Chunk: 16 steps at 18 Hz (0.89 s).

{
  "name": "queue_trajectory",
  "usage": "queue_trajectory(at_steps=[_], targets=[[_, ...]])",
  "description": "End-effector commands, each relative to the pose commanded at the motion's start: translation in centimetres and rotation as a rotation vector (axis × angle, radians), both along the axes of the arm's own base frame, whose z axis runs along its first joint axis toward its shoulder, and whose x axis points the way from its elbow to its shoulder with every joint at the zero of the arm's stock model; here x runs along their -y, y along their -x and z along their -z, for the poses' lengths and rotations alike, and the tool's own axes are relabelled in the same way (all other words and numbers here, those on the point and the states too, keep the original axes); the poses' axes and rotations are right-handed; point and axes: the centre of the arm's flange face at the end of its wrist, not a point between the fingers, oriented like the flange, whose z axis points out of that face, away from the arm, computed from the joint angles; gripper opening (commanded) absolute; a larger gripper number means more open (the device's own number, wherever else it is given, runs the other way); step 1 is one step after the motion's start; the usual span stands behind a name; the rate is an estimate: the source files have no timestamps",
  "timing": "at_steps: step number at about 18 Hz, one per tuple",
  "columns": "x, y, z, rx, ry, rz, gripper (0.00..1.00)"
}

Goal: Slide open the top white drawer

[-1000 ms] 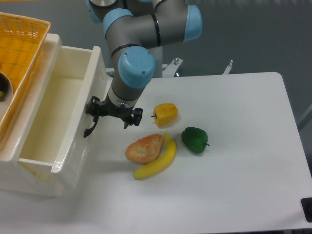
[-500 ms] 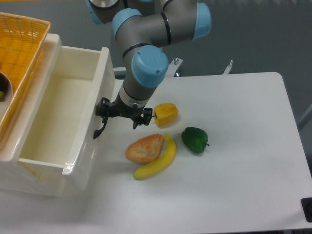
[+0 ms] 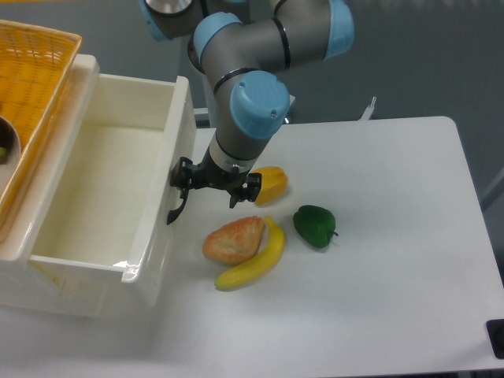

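A: Item one, the drawer point(image 3: 102, 189). Location?

B: Left edge of the surface point(image 3: 394, 236), pulled well out of its cabinet. Interior visible, bare. Glossy cream-white, deep box. Its front panel faces the middle of the surface.

A: Handle?

B: Curved, black, on that front panel point(image 3: 176, 211). The tool point(image 3: 216, 183) sits right at it, one black finger beside the panel. The jaws do not clamp the handle; they stand wide open, the gap in plain view.

A: Item two onward, the neighbours.

B: Yellow pepper point(image 3: 270, 184), touching or just behind the tool's far finger. Bread point(image 3: 234, 239) near the drawer front, a banana point(image 3: 253, 263) curled against it. Green pepper point(image 3: 315, 225) beside the banana's upper end. Yellow basket point(image 3: 31, 87) on the cabinet top, left far corner.

A: Task status, by estimate?

B: Largely done; the drawer looks close to full travel.

A: Risks from here?

B: Three, as judgement. Further pull could drag the drawer off its runners and tip it onto the surface. The drawer front or the tool may push the bread and yellow pepper, both close. If the hold on the handle is shallow, the finger could slip off the curve.
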Motion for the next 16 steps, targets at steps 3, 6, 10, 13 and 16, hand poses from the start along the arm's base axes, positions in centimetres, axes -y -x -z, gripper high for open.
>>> queue_trajectory(at_steps=[3, 6, 10, 13, 16], targets=[[0.6, 0.8, 0.1, -0.005, -0.008, 0.017, 1.00], [0.7, 1.1, 0.0, -0.007, -0.010, 0.016, 1.00], [1.1, 1.6, 0.1, -0.016, 0.000, 0.021, 1.00], [1.5, 2.1, 0.1, -0.019, 0.009, 0.014, 1.00], [1.6, 2.2, 0.1, -0.019, 0.009, 0.014, 1.00]])
